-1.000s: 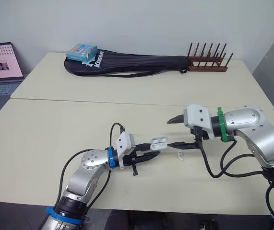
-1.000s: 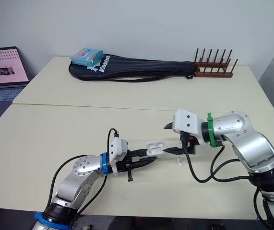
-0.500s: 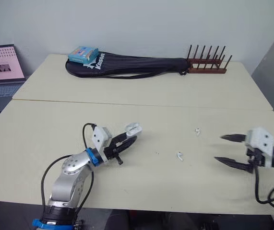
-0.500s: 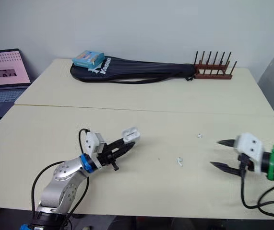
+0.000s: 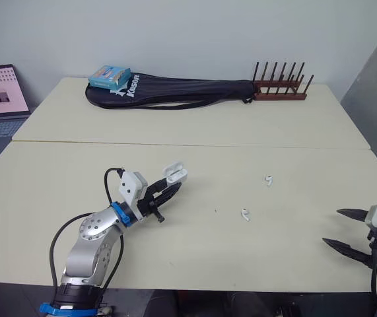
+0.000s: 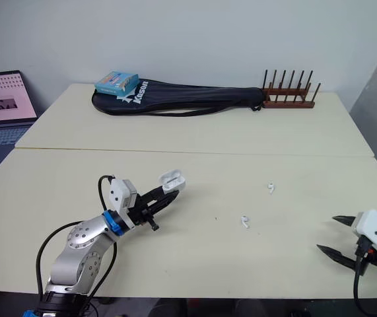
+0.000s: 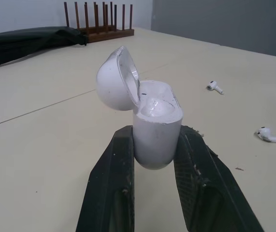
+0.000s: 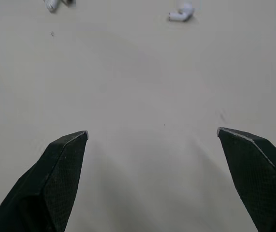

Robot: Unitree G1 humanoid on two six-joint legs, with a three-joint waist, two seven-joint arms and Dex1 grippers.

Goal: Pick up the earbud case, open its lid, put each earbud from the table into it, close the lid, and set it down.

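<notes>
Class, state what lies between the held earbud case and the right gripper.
On the table, a nearer earbud and a farther earbud, in the left eye view.

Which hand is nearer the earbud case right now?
Left. The left hand grips the open earbud case by its base; the right hand sits open far across the table, past both loose earbuds.

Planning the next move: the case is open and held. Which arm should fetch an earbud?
Right. The right gripper is open, empty, facing the earbuds; the left gripper is shut on the case.
</notes>
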